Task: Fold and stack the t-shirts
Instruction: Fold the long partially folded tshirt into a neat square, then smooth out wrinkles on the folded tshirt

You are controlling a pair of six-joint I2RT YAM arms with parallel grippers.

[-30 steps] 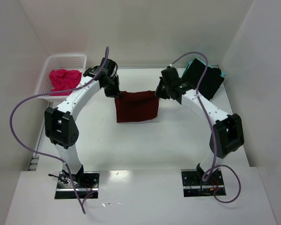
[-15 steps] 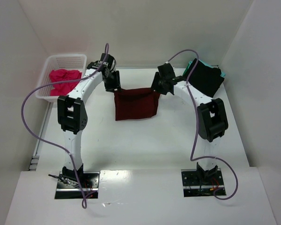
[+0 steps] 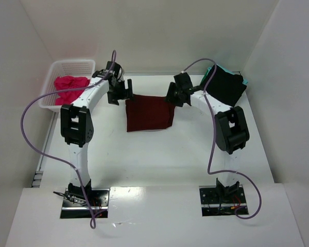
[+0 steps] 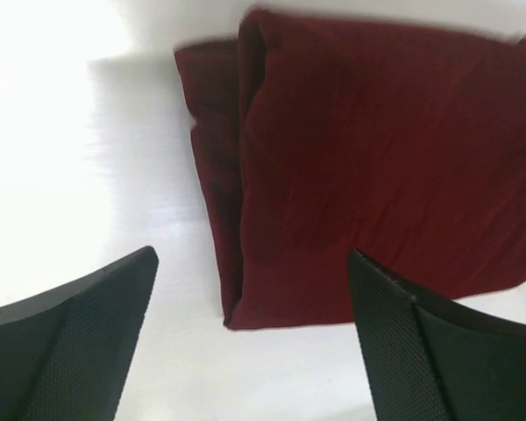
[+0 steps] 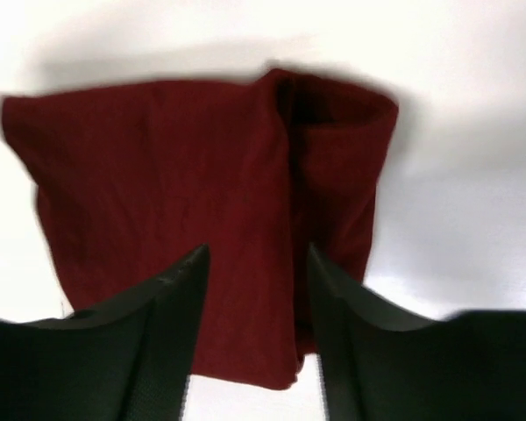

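Note:
The dark maroon t-shirt lies folded flat mid-table, its far edge between both grippers. My left gripper hovers at its far left corner, open, nothing between the fingers. The left wrist view shows the maroon shirt with its folded edge below the open left gripper. My right gripper hangs open at the far right corner. In the right wrist view the maroon shirt lies under the open right gripper. The pink t-shirt is in the basket. The black t-shirt rests on the teal t-shirt.
The white lattice basket stands at the far left against the wall. The black and teal shirts sit at the far right corner. White walls close in the table on three sides. Purple cables loop off both arms.
Both grippers have gone from shut on the maroon shirt's far corners to open, letting it go. The shirt's raised far edge has dropped flat. Both arms have drawn slightly further back.

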